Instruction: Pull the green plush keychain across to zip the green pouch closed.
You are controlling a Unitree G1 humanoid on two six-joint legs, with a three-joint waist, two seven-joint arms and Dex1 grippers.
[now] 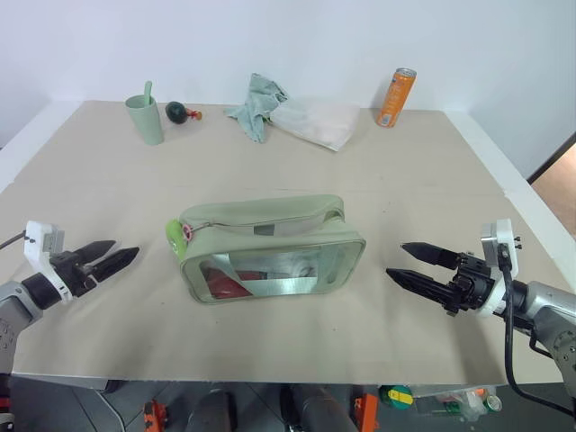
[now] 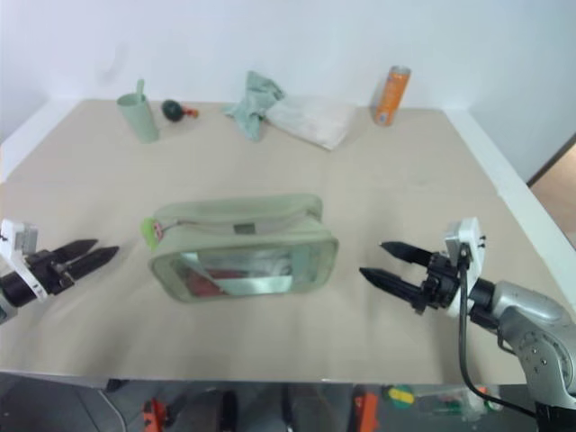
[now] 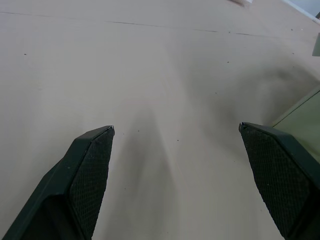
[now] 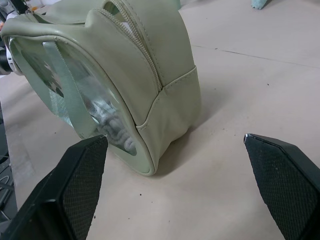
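The pale sage-green boxy fabric pouch point(image 1: 270, 250) with a clear plastic front window lies at mid-table on the beige tabletop point(image 1: 405, 171). The small lime-green plush keychain point(image 1: 175, 235) sits at the pouch's left end. The left gripper point(image 1: 115, 256) and right gripper point(image 1: 405, 263) flank the pouch, both apart from it, fingers spread, holding nothing.

A beige table point(image 1: 108, 171) with white edging stands against a plain white wall point(image 1: 297, 40).
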